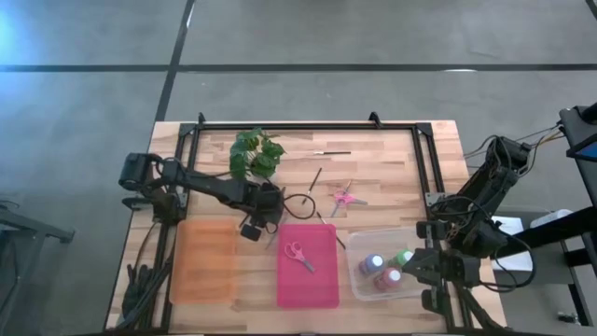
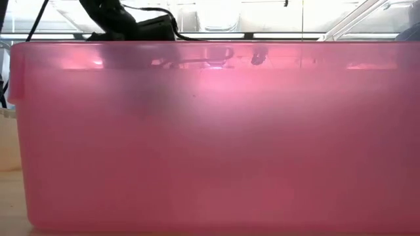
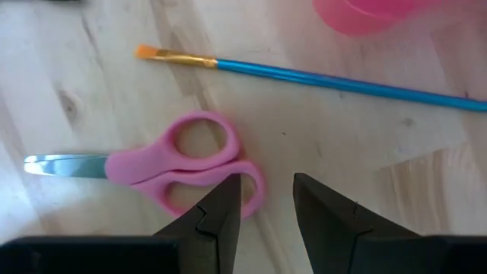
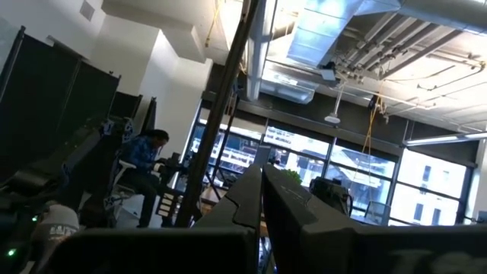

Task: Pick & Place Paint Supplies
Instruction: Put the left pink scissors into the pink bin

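Note:
My left gripper [image 1: 272, 207] hangs low over the middle of the table, pointing steeply down, open with nothing between its fingers [image 3: 266, 179]. In the left wrist view, pink-handled scissors [image 3: 183, 160] lie flat on the wood just ahead of the fingertips, and one handle ring is beside one finger. A blue brush [image 3: 342, 80] with an orange tip lies beyond them. In the high view, scissors [image 1: 343, 197] lie on the wood to the gripper's right, and another pair [image 1: 298, 254] lies in the pink tray [image 1: 322, 289]. My right gripper [image 4: 261, 190] is shut, raised at the table's right edge and pointing upward.
A clear bin [image 1: 359, 280] at the near right holds green [image 1: 403, 256], blue-and-white [image 1: 373, 264] and pink-red [image 1: 387, 278] bottles. An orange tray [image 1: 203, 261] lies near left. A potted plant [image 1: 256, 154] stands behind the left gripper. Thin brushes [image 1: 331, 151] [image 1: 317, 177] lie on the wood. The pink tray's wall [image 2: 210, 131] fills the low view.

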Tool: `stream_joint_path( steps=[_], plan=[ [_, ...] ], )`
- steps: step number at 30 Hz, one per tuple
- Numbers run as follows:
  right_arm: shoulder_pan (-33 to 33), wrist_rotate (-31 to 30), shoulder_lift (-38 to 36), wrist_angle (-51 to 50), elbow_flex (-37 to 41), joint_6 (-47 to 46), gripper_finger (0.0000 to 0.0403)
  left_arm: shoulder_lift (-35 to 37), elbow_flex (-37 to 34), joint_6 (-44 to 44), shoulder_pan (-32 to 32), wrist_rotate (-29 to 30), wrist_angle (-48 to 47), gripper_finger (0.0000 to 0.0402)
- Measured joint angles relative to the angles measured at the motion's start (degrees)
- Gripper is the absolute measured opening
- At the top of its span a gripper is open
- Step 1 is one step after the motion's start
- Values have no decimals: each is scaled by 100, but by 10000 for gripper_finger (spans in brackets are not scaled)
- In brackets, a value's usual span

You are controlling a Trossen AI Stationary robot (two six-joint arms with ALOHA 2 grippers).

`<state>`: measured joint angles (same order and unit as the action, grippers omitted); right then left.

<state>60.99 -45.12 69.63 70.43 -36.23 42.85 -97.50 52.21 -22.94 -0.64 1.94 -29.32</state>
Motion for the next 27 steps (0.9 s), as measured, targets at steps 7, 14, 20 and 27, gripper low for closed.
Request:
stream_joint_path(
  steps=[7,14,20,27],
  plan=[
    [0,0,0,0,0,10,9,8,-257,73,11,-34,270,129],
    [0,0,0,0,0,16,9,12,-300,81,17,-157,413,129],
    [0,0,0,2,0,17,9,7,-300,79,80,-307,441,123],
    [0,0,0,1,0,0,9,1,-300,81,266,-578,434,77]
  ],
)
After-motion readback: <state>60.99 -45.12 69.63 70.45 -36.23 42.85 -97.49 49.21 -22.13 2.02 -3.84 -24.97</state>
